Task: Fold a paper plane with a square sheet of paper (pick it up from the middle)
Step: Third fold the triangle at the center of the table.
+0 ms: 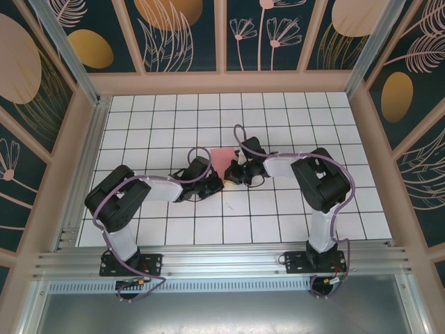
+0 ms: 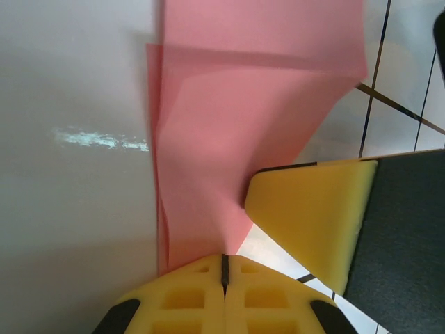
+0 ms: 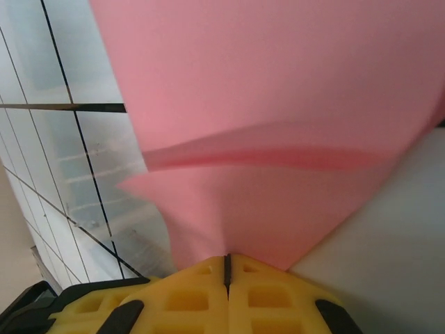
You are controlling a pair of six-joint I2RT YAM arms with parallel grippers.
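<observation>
we are seeing a white tiled bench (image 1: 167,229) fenced by flower-patterned walls (image 1: 181,35), with a metal rail (image 1: 222,261) along its near edge. the left arm (image 1: 149,188) and right arm (image 1: 292,167) are bending inward, elbows out, wrists meeting mid-bench and hiding part of the square sheet of paper (image 1: 222,160) from above. the left wrist view is showing the left jaws pressed together on an edge of the creased, layered sheet, the other arm's yellow finger (image 2: 313,216) just beside it. the right wrist view is showing the right jaws clamped together on the sheet, which is bowing along a soft fold.
</observation>
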